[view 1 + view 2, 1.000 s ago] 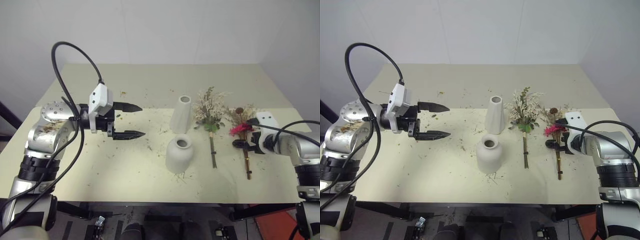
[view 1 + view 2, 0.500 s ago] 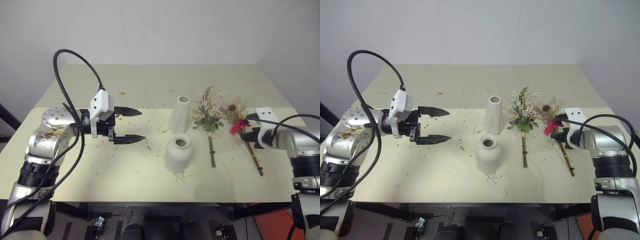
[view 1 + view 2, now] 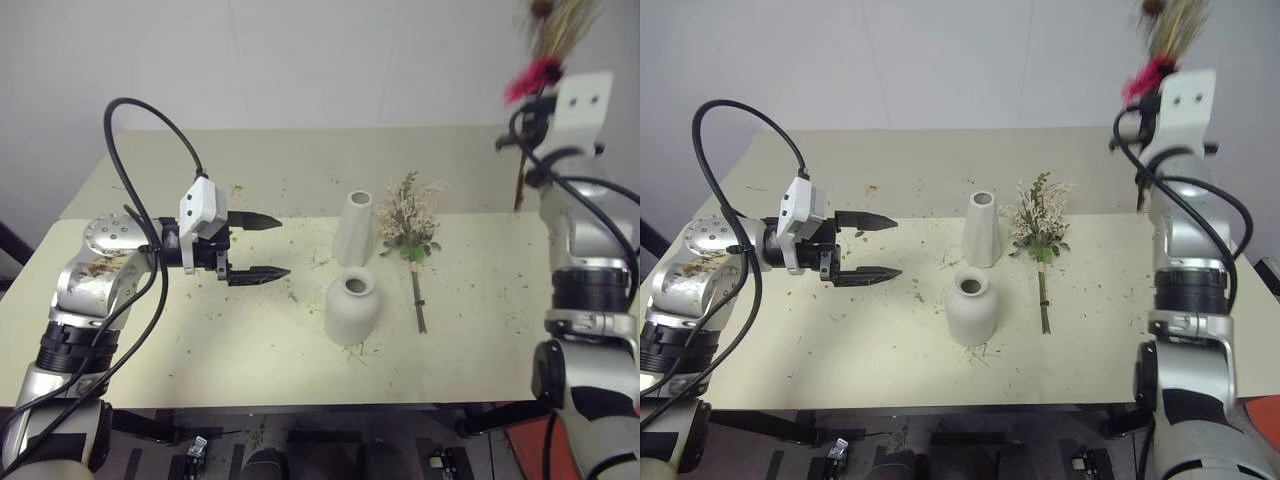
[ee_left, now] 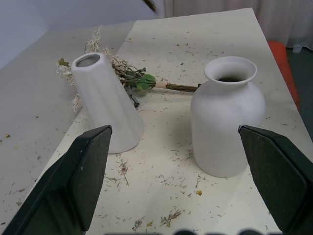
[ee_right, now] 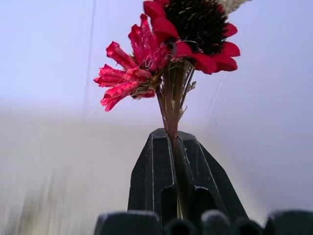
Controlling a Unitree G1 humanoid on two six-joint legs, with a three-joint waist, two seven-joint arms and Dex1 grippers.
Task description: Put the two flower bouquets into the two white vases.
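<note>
On the cream worktop [image 3: 200, 350], littered with dry flecks, the two white vases stand upright near the middle, just beside one another but apart. The squat vase [image 3: 352, 309] with the narrow neck sits nearer the robot; the tall slim vase [image 3: 354, 229] stands just behind it. To the right of the tall vase lies the cream-white bouquet [image 3: 411, 225] — flat on the worktop, its sprays and green leaves pointing away from the robot and its thin stem running back toward the front edge.

The left gripper [image 3: 262, 245] hovers above the worktop to the left of the vases, pointing at them, its jaws open and holding nothing; its wrist view looks between the two black fingers at both vases and the lying bunch.

The right gripper [image 5: 173, 147] is raised high at the far right, well above the worktop. Its jaws are closed on the stems of the pink bouquet [image 3: 535, 72] — pink flower and dark seed head up, the stem end hanging below the gripper.
</note>
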